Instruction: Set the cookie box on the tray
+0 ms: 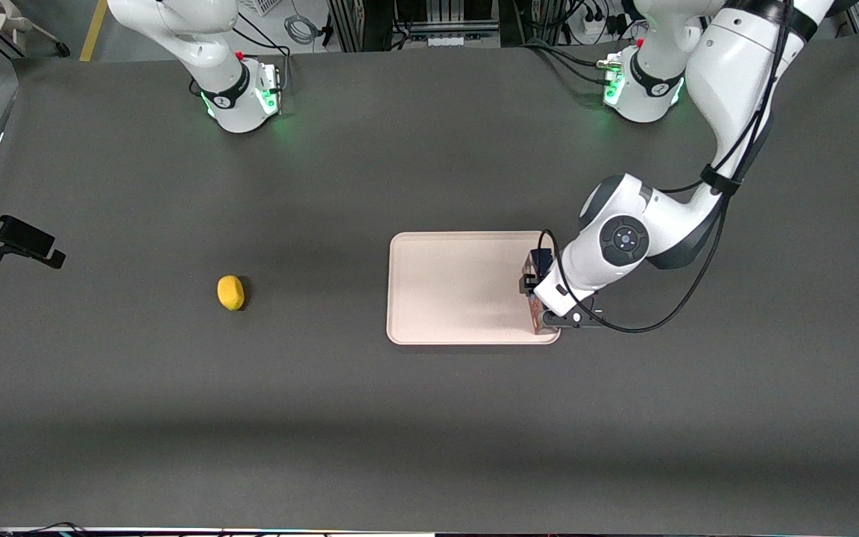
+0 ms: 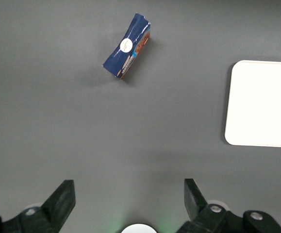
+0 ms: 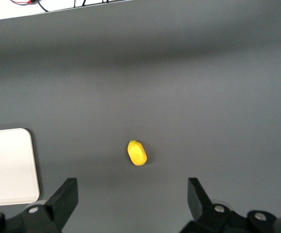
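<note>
You're holding the gripper [image 2: 129,190] over the table [image 2: 48,126] with its fingers spread wide, gripping nothing. The cookie box [image 2: 128,46] is lying ahead of it, apart, off the tray [image 2: 261,104].

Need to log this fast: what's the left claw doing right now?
Left claw: over the tray's working-arm edge, at the cookie box; open or closed cannot be told.

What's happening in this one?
The left arm's gripper is at the tray's end toward the working arm, with the cookie box right beneath it at the rim. Whether the box is resting on the tray cannot be told. A small yellow object lies toward the parked arm's end.
</note>
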